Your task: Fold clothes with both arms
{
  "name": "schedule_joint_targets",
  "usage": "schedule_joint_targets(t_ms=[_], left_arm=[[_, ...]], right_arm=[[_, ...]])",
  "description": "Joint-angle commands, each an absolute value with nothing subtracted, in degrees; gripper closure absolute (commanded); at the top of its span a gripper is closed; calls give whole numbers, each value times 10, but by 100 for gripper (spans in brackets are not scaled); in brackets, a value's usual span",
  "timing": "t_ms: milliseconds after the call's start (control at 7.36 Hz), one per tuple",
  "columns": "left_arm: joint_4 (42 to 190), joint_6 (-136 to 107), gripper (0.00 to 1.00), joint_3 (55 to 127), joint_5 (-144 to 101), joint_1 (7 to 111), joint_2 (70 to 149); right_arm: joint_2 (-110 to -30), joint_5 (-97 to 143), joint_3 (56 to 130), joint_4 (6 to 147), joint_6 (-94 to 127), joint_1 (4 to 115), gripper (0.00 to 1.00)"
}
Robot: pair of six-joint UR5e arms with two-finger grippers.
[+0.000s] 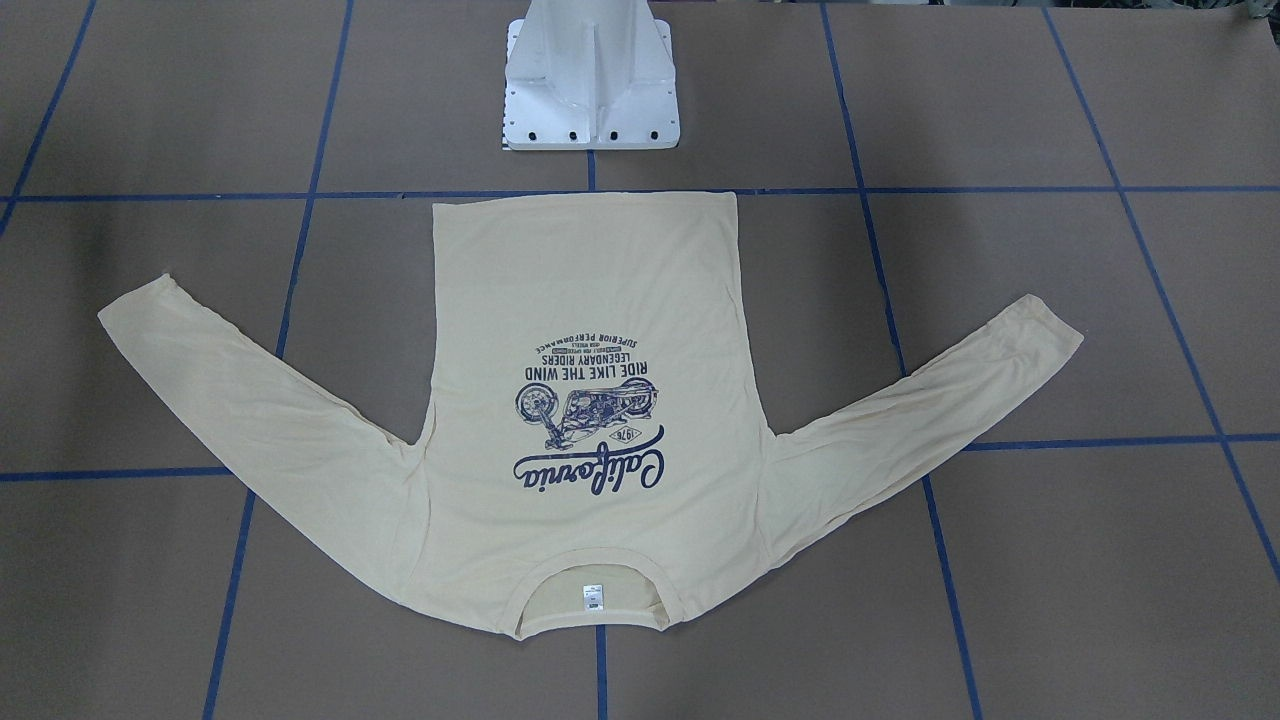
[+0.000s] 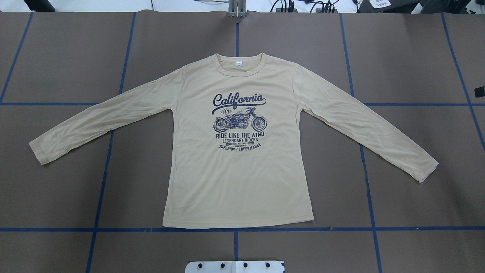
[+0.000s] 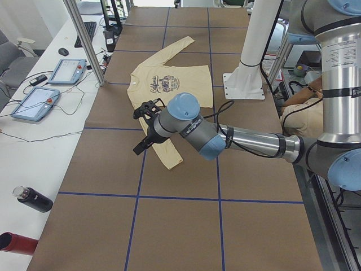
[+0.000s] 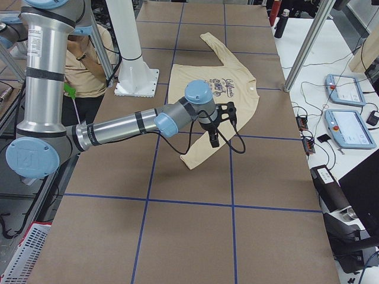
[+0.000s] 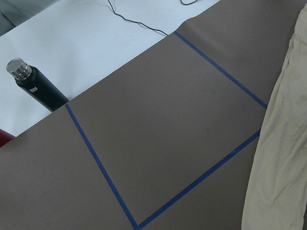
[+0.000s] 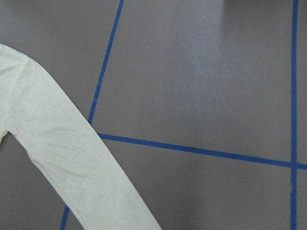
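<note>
The clothes are one cream-yellow long-sleeved T-shirt (image 2: 238, 178), lying flat and print-up on the brown table, both sleeves spread outward. Its hem faces the robot's base and its neck label (image 1: 592, 597) faces away from it. The shirt (image 1: 590, 300) shows whole in both fixed middle views, with no arm over it. My left gripper (image 3: 144, 130) hangs in the air above the table near the left sleeve's cuff; it is open. My right gripper (image 4: 218, 127) hovers near the right sleeve likewise, open. Each wrist view shows only a sleeve (image 5: 283, 143) (image 6: 62, 158) and no fingers.
The white pedestal base (image 1: 590, 90) stands just behind the hem. A dark bottle (image 5: 36, 88) stands on the white side bench beyond the left sleeve. Teach pendants (image 3: 34, 101) (image 4: 349, 127) sit along that bench. A seated person (image 4: 89, 53) is behind the robot. Blue tape lines (image 2: 235, 229) cross the table.
</note>
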State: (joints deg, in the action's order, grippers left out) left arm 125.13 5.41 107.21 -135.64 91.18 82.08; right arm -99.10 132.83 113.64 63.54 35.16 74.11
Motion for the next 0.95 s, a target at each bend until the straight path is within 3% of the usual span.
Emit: schedule_joint_targets(t_ms=[0, 272, 544, 680, 816], left_arm=[[1252, 45, 0, 1073, -1356, 911, 822], [1252, 45, 0, 1073, -1356, 911, 821], [1252, 46, 0, 1073, -1356, 911, 817], [1252, 47, 0, 1072, -1356, 911, 817], [1252, 47, 0, 1071, -1356, 911, 817]], right_arm=[[-1052, 1207, 1139, 503, 534, 604, 1], [-1113, 1074, 1138, 414, 632, 481, 2], [-1115, 945, 1117, 403, 699, 373, 4], [-1113, 919, 1111, 402, 718, 347, 10], [-1113, 894, 1103, 402, 722, 324, 24]])
